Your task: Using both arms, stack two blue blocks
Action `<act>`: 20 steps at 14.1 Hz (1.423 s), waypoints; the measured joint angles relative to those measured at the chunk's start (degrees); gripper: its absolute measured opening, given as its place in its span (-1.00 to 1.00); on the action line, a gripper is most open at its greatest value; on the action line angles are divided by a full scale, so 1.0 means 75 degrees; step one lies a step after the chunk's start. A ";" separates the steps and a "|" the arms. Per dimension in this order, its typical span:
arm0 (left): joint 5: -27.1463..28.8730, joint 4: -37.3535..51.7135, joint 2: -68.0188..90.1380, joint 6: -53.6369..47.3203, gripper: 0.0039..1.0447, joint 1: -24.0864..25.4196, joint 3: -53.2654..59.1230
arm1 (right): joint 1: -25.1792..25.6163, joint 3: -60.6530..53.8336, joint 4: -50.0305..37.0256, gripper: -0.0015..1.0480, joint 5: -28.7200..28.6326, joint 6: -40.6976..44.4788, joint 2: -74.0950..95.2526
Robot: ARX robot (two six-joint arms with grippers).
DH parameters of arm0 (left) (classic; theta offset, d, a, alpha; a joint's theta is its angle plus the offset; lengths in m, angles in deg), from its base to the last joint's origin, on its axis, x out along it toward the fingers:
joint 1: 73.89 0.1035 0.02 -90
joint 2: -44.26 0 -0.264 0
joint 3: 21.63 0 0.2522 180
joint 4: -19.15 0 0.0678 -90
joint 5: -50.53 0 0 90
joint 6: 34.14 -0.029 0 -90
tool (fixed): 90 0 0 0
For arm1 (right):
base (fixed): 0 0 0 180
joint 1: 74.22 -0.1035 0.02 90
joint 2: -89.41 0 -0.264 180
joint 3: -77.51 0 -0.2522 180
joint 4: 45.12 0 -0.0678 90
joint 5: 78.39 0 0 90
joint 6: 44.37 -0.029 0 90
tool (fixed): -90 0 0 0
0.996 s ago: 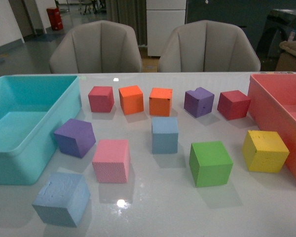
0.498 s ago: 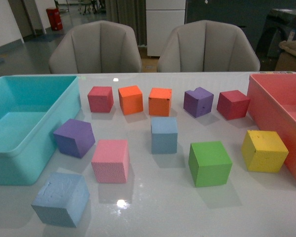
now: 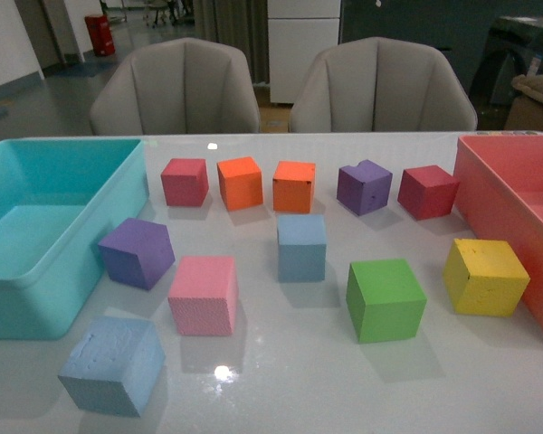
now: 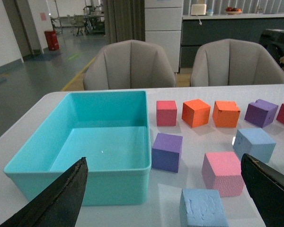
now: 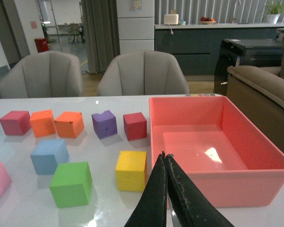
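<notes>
Two pale blue blocks rest on the white table. One blue block (image 3: 113, 363) lies near the front left edge, the other blue block (image 3: 301, 247) stands mid-table. In the left wrist view the near block (image 4: 202, 208) sits between the wide-spread fingers of my open left gripper (image 4: 163, 189), with the far block (image 4: 254, 144) beyond. My right gripper (image 5: 165, 158) is shut with nothing in it, hovering by the pink bin's near wall; the far block (image 5: 49, 155) lies well off to its side. Neither arm appears in the front view.
A turquoise bin (image 3: 36, 271) stands at the left, a pink bin (image 3: 507, 194) at the right. Purple (image 3: 138, 252), pink (image 3: 204, 295), green (image 3: 385, 299) and yellow (image 3: 485, 276) cubes surround the blue ones. A back row holds red, orange and purple cubes.
</notes>
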 joint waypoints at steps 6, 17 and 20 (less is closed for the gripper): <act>0.0000 0.0003 0.0000 0.0000 0.88 0.0000 0.0000 | 0.0000 -0.0012 0.0152 -0.96 0.0003 0.0003 0.0000; -0.1376 -0.1772 0.1635 -0.0050 0.88 -0.0388 -0.1142 | 0.0000 -0.0012 0.0152 0.88 0.0003 0.0009 0.0000; -0.0443 0.1160 0.4849 0.0044 0.88 -0.1364 -0.1515 | 0.0000 -0.0012 0.0152 0.88 0.0003 0.0006 0.0000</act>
